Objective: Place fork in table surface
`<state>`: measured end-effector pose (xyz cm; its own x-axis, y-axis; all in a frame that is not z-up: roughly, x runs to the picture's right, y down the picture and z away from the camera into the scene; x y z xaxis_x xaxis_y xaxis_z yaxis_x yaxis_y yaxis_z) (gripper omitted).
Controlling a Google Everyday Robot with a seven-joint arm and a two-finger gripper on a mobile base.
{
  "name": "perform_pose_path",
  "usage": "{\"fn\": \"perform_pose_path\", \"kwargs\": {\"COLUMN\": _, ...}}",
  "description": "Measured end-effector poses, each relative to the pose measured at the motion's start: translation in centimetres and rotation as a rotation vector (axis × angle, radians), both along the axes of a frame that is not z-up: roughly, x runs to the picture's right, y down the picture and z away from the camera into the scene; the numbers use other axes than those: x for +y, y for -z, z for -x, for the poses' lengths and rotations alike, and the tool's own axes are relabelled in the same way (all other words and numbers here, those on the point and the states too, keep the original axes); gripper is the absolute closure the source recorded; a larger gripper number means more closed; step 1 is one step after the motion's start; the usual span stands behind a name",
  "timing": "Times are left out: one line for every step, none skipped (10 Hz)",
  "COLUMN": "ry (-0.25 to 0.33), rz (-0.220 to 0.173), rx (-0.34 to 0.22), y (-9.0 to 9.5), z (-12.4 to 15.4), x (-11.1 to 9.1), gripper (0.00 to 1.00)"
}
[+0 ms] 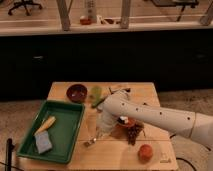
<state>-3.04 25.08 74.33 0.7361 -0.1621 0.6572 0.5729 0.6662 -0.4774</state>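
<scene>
The fork (91,142) is a small silvery piece lying slanted on or just over the table surface (115,157), right of the green tray. Its upper end runs up to my gripper (101,132), which hangs directly above it at the end of the white arm (150,116) reaching in from the right. The arm hides the spot where gripper and fork meet, so I cannot tell whether the fork is held or lies free.
A green tray (67,150) at the left holds a yellow corn cob and a grey block (43,142). A dark bowl (76,92) and a green item (95,95) stand behind. Dark grapes (133,133) and an orange fruit (145,152) lie to the right.
</scene>
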Motion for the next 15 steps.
{"fn": "perform_pose_path", "kwargs": {"ry": -0.002, "rz": 0.000, "rx": 0.000, "y": -0.1, "z": -0.1, "x": 0.2, "gripper": 1.00}}
{"fn": "perform_pose_path", "kwargs": {"ry": -0.004, "rz": -0.002, "rx": -0.004, "y": -0.4, "z": -0.3, "x": 0.4, "gripper": 1.00}}
{"fn": "perform_pose_path", "kwargs": {"ry": -0.006, "rz": -0.002, "rx": -0.012, "y": -0.5, "z": -0.5, "x": 0.7, "gripper": 0.97}}
{"fn": "perform_pose_path", "kwargs": {"ry": -0.007, "rz": 0.000, "rx": -0.016, "y": -0.7, "z": -0.6, "x": 0.8, "gripper": 0.91}}
{"fn": "perform_pose_path", "kwargs": {"ry": -0.009, "rz": 0.003, "rx": -0.021, "y": -0.8, "z": -0.8, "x": 1.1, "gripper": 0.80}}
{"fn": "perform_pose_path", "kwargs": {"ry": -0.010, "rz": 0.005, "rx": -0.023, "y": -0.9, "z": -0.9, "x": 1.2, "gripper": 0.71}}
{"fn": "perform_pose_path", "kwargs": {"ry": -0.010, "rz": 0.007, "rx": -0.023, "y": -1.1, "z": -1.1, "x": 1.3, "gripper": 0.61}}
{"fn": "perform_pose_path", "kwargs": {"ry": -0.010, "rz": 0.009, "rx": -0.023, "y": -1.2, "z": -1.2, "x": 1.5, "gripper": 0.49}}
{"fn": "perform_pose_path", "kwargs": {"ry": -0.010, "rz": 0.011, "rx": -0.023, "y": -1.3, "z": -1.3, "x": 1.6, "gripper": 0.39}}
{"fn": "perform_pose_path", "kwargs": {"ry": -0.010, "rz": 0.012, "rx": -0.022, "y": -1.3, "z": -1.3, "x": 1.7, "gripper": 0.29}}
{"fn": "perform_pose_path", "kwargs": {"ry": -0.011, "rz": 0.013, "rx": -0.022, "y": -1.3, "z": -1.4, "x": 1.7, "gripper": 0.23}}
{"fn": "perform_pose_path", "kwargs": {"ry": -0.011, "rz": 0.015, "rx": -0.021, "y": -1.4, "z": -1.5, "x": 1.8, "gripper": 0.20}}
{"fn": "perform_pose_path", "kwargs": {"ry": -0.012, "rz": 0.015, "rx": -0.020, "y": -1.4, "z": -1.6, "x": 1.9, "gripper": 0.20}}
{"fn": "perform_pose_path", "kwargs": {"ry": -0.014, "rz": 0.015, "rx": -0.019, "y": -1.4, "z": -1.7, "x": 1.9, "gripper": 0.20}}
{"fn": "perform_pose_path", "kwargs": {"ry": -0.014, "rz": 0.016, "rx": -0.018, "y": -1.4, "z": -1.8, "x": 1.9, "gripper": 0.20}}
